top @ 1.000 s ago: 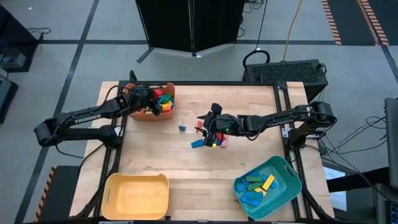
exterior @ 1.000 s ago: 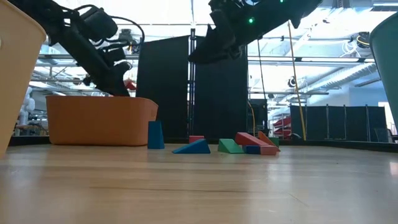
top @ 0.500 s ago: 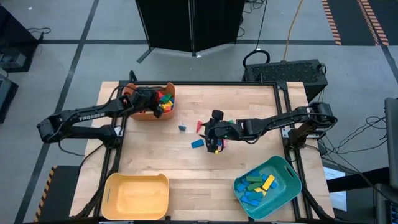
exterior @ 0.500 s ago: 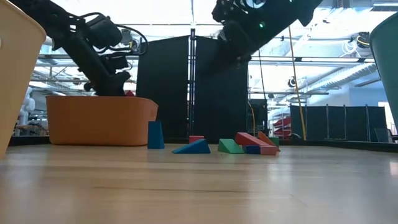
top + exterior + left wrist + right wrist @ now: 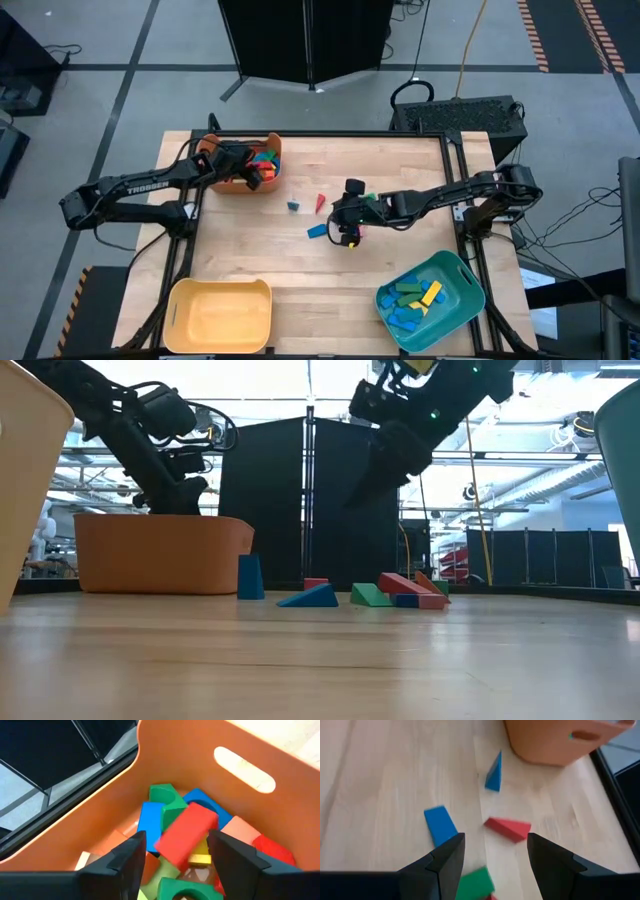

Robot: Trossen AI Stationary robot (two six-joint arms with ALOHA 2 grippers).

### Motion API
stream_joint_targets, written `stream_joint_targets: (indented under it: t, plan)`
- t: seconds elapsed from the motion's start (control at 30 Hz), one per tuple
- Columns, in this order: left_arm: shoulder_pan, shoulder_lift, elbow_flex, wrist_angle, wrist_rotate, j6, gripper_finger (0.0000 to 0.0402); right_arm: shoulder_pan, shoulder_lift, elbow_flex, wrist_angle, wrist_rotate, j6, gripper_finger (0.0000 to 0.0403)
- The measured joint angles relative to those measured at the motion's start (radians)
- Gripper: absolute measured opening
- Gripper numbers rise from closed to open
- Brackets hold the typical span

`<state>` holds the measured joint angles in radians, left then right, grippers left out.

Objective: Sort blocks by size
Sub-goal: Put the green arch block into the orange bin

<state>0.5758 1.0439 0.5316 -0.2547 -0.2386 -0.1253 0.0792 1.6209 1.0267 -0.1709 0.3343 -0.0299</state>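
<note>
Left pincer (image 5: 175,854) hangs over the orange bin (image 5: 226,180) at the surface's far left, fingers spread, and a red block (image 5: 186,837) falls tilted between them above the heap, its long axis slanting across the gap, touching neither finger. Right pincer (image 5: 495,865) hovers mid-surface, fingers apart and empty, above the loose blocks: a blue wedge (image 5: 440,824) lying flat, a red wedge (image 5: 509,828) on its side, and a blue wedge (image 5: 494,773) nearer the bin.

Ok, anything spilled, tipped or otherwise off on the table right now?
Nothing spilled. The loose blocks left mid-table are just unsorted. The one oddity: a red block is mid-drop between the left gripper's open fingers, tilted over the heap in the orange bin.
</note>
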Motion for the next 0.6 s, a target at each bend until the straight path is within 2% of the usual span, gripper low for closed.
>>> stream_joint_targets:
  t: [0.13, 0.33, 0.6]
  plan:
    - [0.000, 0.000, 0.000, 0.024, 0.000, 0.000, 0.0220, -0.010, -0.001, 0.000, -0.103, -0.008, 0.021, 0.0201]
    - [0.000, -0.001, 0.000, 0.085, 0.000, 0.001, 0.0221, -0.082, -0.001, 0.000, -0.283, -0.087, 0.116, 0.0201]
    - [0.000, -0.001, 0.000, 0.112, 0.037, 0.000, 0.0221, -0.174, -0.001, 0.000, -0.347, -0.103, 0.208, 0.0201]
